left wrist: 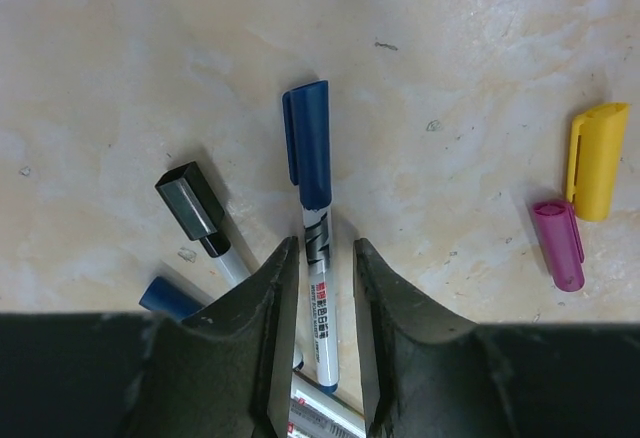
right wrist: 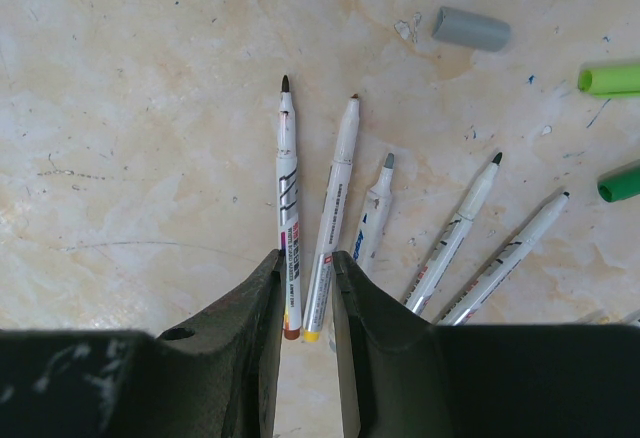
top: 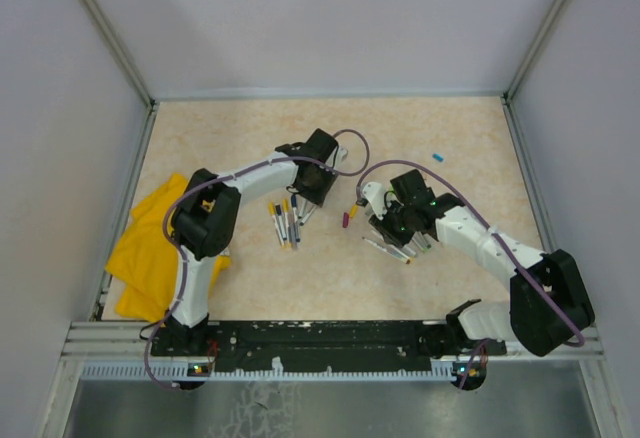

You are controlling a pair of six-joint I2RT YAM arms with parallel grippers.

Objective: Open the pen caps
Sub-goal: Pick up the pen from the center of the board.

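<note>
Blue plastic capped the pen (left wrist: 320,278) lying on the worktop (left wrist: 450,38) between the left jaws, which stood apart. That wrist view made plain a yellow cap (left wrist: 595,158) and purple cap (left wrist: 558,243) (specks from above). Only the right wrist view showed bare tips on five pens (right wrist: 340,178), two between the narrowly parted right jaws, and a grey cap (right wrist: 470,28).
</note>
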